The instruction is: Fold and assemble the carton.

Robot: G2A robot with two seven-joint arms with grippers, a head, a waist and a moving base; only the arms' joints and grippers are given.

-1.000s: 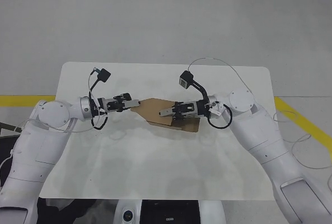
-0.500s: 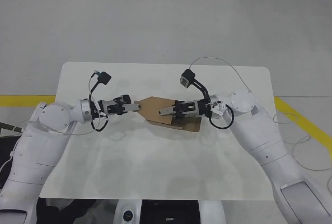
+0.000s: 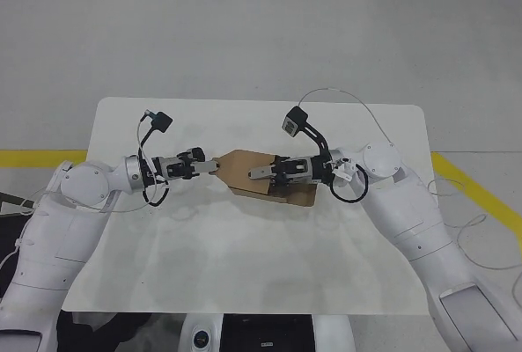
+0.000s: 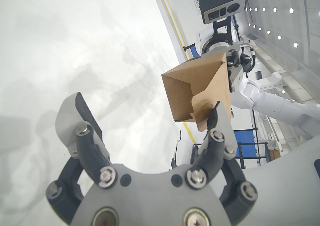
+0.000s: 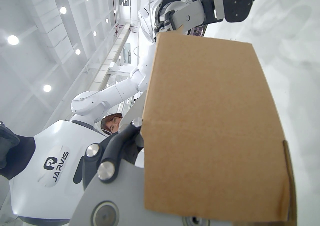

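Item: brown cardboard carton [image 3: 234, 167], part-folded, held off the white rectangular table [image 3: 243, 264], approx. mid-table btwn both arms. We judge it light, stiff across panels, weak at creases, so grip panel edges, not flaps. Right gripper [image 3: 257, 173] is clamped on a panel. Left gripper [image 4: 147, 106] is spread wide w/ one finger [image 4: 221, 124] touching an end flap, holding nothing.

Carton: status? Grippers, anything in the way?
Right gripper shut on carton. Left gripper open, one finger against end flap. Nothing seen blocking the flap.
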